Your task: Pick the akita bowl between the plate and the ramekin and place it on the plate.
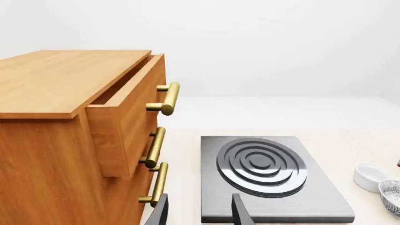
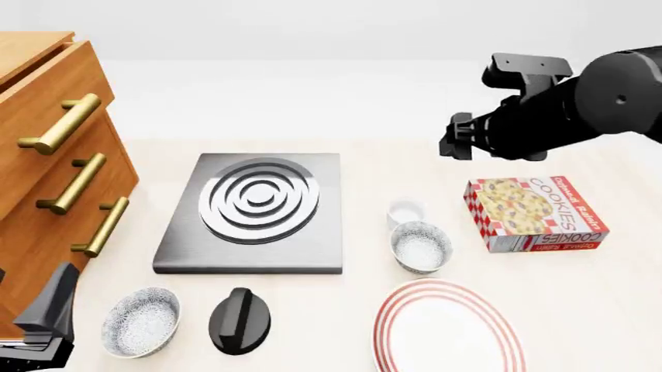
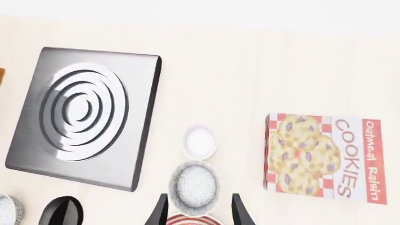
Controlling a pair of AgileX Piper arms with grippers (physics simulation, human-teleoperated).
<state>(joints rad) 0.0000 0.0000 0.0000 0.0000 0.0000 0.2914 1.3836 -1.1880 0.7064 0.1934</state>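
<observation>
Hovering right gripper: raised above the far right of the table in the front view, holding nothing; the wrist view shows its two fingers spread apart with the akita bowl framed in the gap between them, well below.
Akita bowl: sits on the table between the ramekin on its far side and the plate on its near side, touching or almost touching the ramekin; white speckled inside, grey outside.
Bowl versus right gripper: bowl lies nearer the camera and lower than the gripper, not touched by either finger.
Plate: red-ringed, at the near edge of the table, nothing on it.
Left gripper: low at the near left corner in the front view, beside the wooden drawer cabinet; fingers parted, nothing between them.
Second speckled bowl: near left, just beside a black knob.
Stove plate: grey slab with concentric rings, left of the ramekin.
Writing: cookie box right of the akita bowl reads "Oatmeal Raisin COOKIES", with pictured cookies and red checks.
</observation>
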